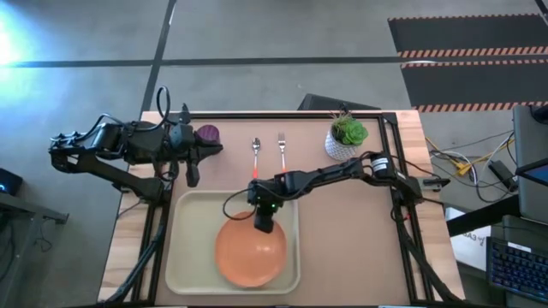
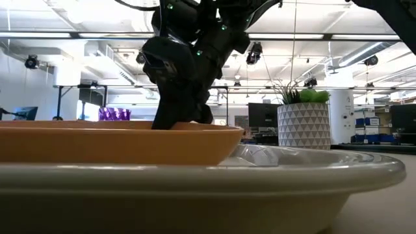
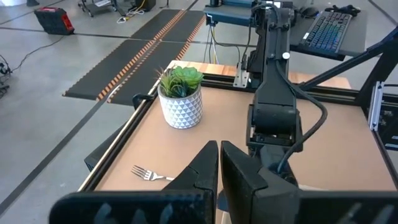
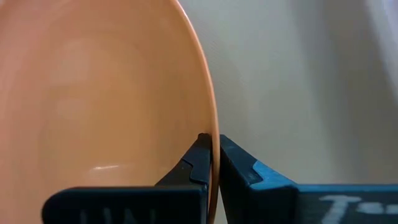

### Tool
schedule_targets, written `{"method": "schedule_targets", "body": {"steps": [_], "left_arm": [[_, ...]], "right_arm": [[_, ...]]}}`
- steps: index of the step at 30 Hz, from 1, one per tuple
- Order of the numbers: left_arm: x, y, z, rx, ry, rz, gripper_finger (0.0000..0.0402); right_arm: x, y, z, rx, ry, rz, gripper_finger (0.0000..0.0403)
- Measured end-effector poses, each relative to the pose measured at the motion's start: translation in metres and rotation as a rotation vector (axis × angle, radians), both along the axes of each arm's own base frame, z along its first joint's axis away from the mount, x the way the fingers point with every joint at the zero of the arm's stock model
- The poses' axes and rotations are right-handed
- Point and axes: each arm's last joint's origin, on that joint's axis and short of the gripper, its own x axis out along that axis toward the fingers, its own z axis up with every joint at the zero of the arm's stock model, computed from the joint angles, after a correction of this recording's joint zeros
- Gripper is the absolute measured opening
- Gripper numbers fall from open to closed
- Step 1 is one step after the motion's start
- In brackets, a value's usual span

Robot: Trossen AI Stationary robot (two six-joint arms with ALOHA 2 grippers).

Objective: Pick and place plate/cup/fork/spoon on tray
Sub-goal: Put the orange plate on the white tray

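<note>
the right gripper is pinching the far rim of the orange plate, its two dark fingers closing on either side of the thin edge. the plate is lying inside the cream tray, which is sitting at the near edge of the tabletop, towards its left side. seen from table height, the plate is resting in the tray with the right gripper coming down onto its rim. the left gripper is hanging over the tabletop near the far left corner, just beside the purple cup, its fingers pressed together and holding nothing. the spoon and the fork are lying side by side on the bare tabletop, beyond the tray's far rim, handles pointing towards the tray, the spoon on the left. a white patterned pot with a green plant is standing near the far edge, to the right of the fork.
</note>
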Motion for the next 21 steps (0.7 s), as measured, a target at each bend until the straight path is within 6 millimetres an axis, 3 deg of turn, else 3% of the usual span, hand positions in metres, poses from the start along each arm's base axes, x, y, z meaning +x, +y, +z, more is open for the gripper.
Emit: {"method": "schedule_targets", "body": {"steps": [11,21], "left_arm": [[0.0,0.0,0.0,-0.001,0.0,0.001,0.0],[0.0,0.0,-0.0001,0.0,0.0,0.001,0.0]], "right_arm": [[0.0012,0.0045,0.0041,0.044,-0.01,0.036,0.0013],[0.0029,0.0054,0.0065,0.03,-0.041,0.043,0.0103]]}}
